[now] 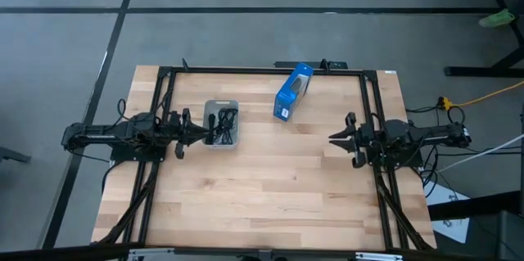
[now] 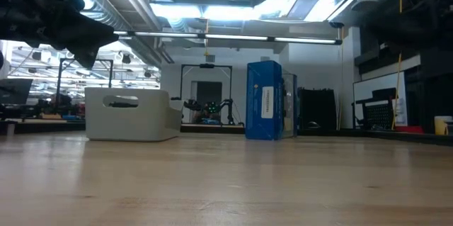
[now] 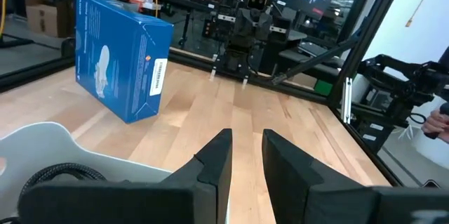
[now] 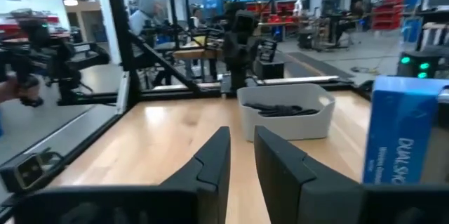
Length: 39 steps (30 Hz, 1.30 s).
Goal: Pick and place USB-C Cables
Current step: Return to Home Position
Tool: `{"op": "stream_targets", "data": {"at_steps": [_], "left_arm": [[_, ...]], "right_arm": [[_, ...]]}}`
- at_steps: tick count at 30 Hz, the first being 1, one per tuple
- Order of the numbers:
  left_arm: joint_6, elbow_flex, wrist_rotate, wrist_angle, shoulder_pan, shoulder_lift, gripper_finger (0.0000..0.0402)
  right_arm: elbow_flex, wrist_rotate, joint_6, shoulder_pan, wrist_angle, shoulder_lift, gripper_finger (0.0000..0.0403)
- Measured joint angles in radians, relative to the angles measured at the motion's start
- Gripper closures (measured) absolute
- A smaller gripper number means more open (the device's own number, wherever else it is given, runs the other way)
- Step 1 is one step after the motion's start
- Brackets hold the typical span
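Observation:
A small grey bin [image 1: 221, 123] stands left of the table's middle and holds black bundled USB-C cables [image 1: 223, 122]. They also show in the right wrist view, cables [image 4: 280, 109], and as a black coil [image 3: 59, 175] in the left wrist view. I see no light grey cables. My left gripper [image 1: 199, 132] hovers at the bin's left rim, its fingers a narrow gap apart [image 3: 247, 157]. My right gripper [image 1: 332, 139] waits near the table's right side, pointing toward the bin, also narrowly open [image 4: 242, 157].
A blue box [image 1: 292, 91] stands upright on the table right of the bin, toward the far edge; it also shows as box [image 2: 264, 100] in the low view. Black frame rails [image 1: 246, 71] run along the far, left and right sides. Bare wood [image 1: 270, 187] fills the near half.

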Motion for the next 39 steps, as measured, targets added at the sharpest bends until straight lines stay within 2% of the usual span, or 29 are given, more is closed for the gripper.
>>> {"op": "stream_targets", "data": {"at_steps": [4,10,15,39], "left_arm": [[0.004,0.000,0.006,-0.003,0.000,0.000,0.0329],[0.002,0.000,0.012,-0.004,0.000,0.000,0.0329],[0.005,0.000,0.012,-0.004,0.000,0.000,0.0329],[0.007,0.000,-0.011,-0.005,0.000,0.000,0.0329]], "right_arm": [[0.000,0.005,-0.028,0.000,0.001,0.001,0.0333],[0.000,-0.110,0.051,0.001,-0.015,0.002,0.0333],[0.000,-0.110,0.133,0.001,-0.015,0.002,0.0333],[0.000,-0.110,0.130,0.000,-0.017,0.003,0.0333]]}}
